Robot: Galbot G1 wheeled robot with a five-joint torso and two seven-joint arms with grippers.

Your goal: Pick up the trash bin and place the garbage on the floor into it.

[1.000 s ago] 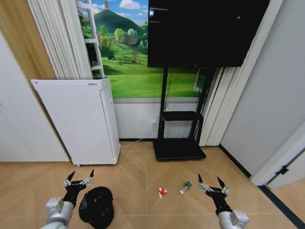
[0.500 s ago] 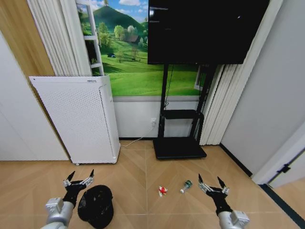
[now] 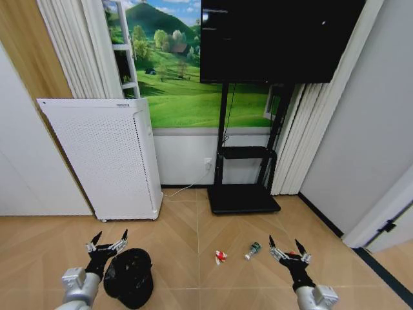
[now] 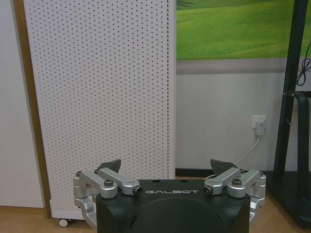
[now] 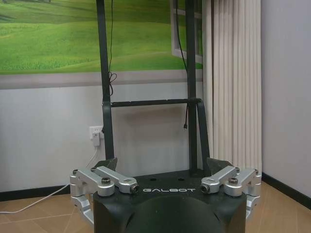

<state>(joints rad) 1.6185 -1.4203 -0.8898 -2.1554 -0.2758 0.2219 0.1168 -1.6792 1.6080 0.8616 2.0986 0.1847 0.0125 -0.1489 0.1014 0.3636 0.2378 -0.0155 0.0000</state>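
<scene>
head view: the trash bin (image 3: 129,278) stands on the floor just beside the left gripper (image 3: 107,245), jaws apart; the right gripper (image 3: 286,252) gapes near the bottle (image 3: 252,250) and the wrapper (image 3: 221,258). wrist views: both spread. the bin looks light and stiff; take its rim.

The head camera looks down from high across the floor toward the far wall, while each low wrist camera faces that wall level over its own jaws, sharing the black TV stand (image 3: 242,174).

A living room: stand-mounted television (image 3: 281,42), air purifier (image 3: 103,158), wooden floor (image 3: 193,219).
</scene>
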